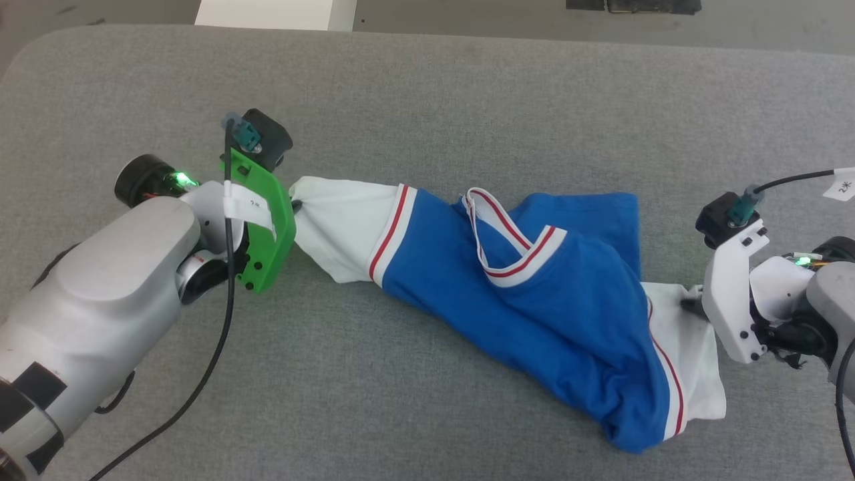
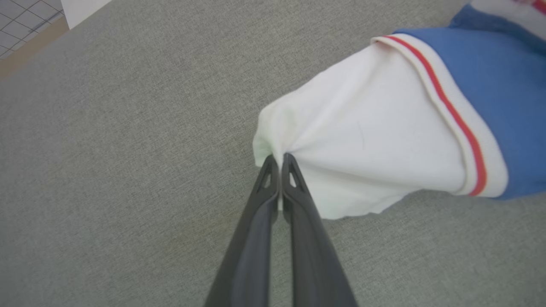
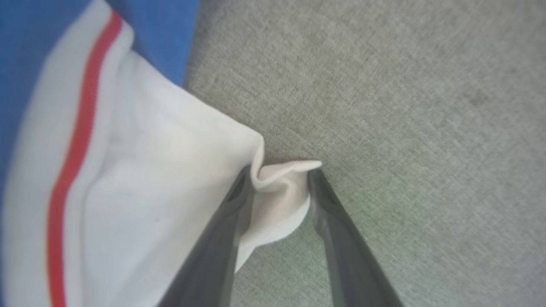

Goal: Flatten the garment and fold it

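The garment (image 1: 534, 287), blue with white sleeves and red-striped trim, lies bunched and stretched diagonally across the grey table (image 1: 427, 100). My left gripper (image 1: 296, 206) is shut on the tip of the left white sleeve (image 2: 362, 140), and its fingers (image 2: 279, 158) pinch a gather of the cloth. At the lower right, my right gripper (image 1: 688, 306) is at the edge of the other white sleeve (image 3: 128, 170). Its fingers (image 3: 279, 170) stand apart, with a small fold of the sleeve's corner lying between them. The collar band (image 1: 514, 244) loops up in the middle.
The grey padded table surface (image 2: 106, 170) extends widely behind and in front of the garment. A black cable (image 1: 220, 334) hangs from my left arm over the near left part. The table's far edge and floor (image 1: 467, 17) lie at the top.
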{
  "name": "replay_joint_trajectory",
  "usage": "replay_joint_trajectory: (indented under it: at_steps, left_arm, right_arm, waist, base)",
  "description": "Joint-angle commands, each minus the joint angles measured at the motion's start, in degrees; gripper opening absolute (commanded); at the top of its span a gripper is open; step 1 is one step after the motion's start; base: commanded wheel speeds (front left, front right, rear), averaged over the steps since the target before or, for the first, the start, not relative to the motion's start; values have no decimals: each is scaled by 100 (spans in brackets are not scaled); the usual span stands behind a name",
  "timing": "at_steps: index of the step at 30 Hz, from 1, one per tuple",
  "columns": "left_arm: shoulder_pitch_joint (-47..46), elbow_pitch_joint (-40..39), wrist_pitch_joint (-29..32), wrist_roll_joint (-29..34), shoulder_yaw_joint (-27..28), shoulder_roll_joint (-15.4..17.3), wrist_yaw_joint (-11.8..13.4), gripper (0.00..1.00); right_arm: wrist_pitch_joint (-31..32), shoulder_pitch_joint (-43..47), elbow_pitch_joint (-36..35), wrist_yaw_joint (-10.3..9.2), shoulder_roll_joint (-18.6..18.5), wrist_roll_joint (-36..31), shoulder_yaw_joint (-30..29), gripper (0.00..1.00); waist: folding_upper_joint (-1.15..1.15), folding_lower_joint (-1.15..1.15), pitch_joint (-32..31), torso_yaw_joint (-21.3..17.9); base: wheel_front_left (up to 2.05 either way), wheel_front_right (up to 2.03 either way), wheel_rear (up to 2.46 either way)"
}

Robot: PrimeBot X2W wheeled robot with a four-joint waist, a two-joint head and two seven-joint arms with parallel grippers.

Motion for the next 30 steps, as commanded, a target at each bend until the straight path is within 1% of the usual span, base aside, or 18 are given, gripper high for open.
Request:
replay_joint_trajectory:
  at_steps: [1,6,8,11,15,16,19,20,24,26,30]
  left_arm:
    - [61,57,-60,27,-6,6,-19,0]
    - [318,192,-215,-35,-24,24,-27,0]
    - [403,221,-308,-67,-25,11,-30,0]
    - [389,204,-625,-91,110,27,-13,0]
    - [231,119,-1017,52,250,101,104,0]
    - [148,70,-1154,118,307,133,168,0]
    - [-24,-37,-1331,195,411,189,230,0]
    - [-116,-87,-1418,242,468,202,305,0]
    - [-463,-194,-1822,430,698,226,561,0]
    - [-643,-205,-2061,548,806,213,687,0]
    - [-1034,-137,-2490,739,1027,167,889,0]
  right_arm:
    - [-128,242,215,-14,261,70,290,0]
    - [-837,58,266,-14,178,148,368,0]
    - [-1243,21,202,-14,107,285,311,0]
    - [-1793,-120,37,-14,-80,279,221,0]
    - [-2327,-284,-255,-14,-309,313,69,0]
    - [-2532,-370,-363,-14,-386,275,19,0]
    - [-2971,-565,-532,-14,-489,186,-148,0]
    - [-3171,-671,-557,-14,-505,144,-269,0]
    - [-3838,-1138,-434,-14,-433,-104,-745,0]
    - [-4127,-1362,-311,-14,-315,-185,-1017,0]
    - [-4408,-1793,-107,-14,-109,-497,-1335,0]
  waist:
    - [0,0,-165,-112]
    - [0,0,-605,-293]
    - [0,0,-811,-330]
    - [0,0,-1042,-384]
    - [0,0,-1301,-446]
    - [0,0,-1360,-465]
    - [0,0,-1468,-494]
    - [0,0,-1489,-505]
    - [0,0,-1524,-546]
    - [0,0,-1522,-547]
    - [0,0,-1411,-531]
  base:
    - [0,0,0]
    - [0,0,0]
    - [0,0,0]
    - [0,0,0]
    - [0,0,0]
    - [0,0,0]
    - [0,0,0]
    - [0,0,0]
    - [0,0,0]
    - [0,0,0]
    - [0,0,0]
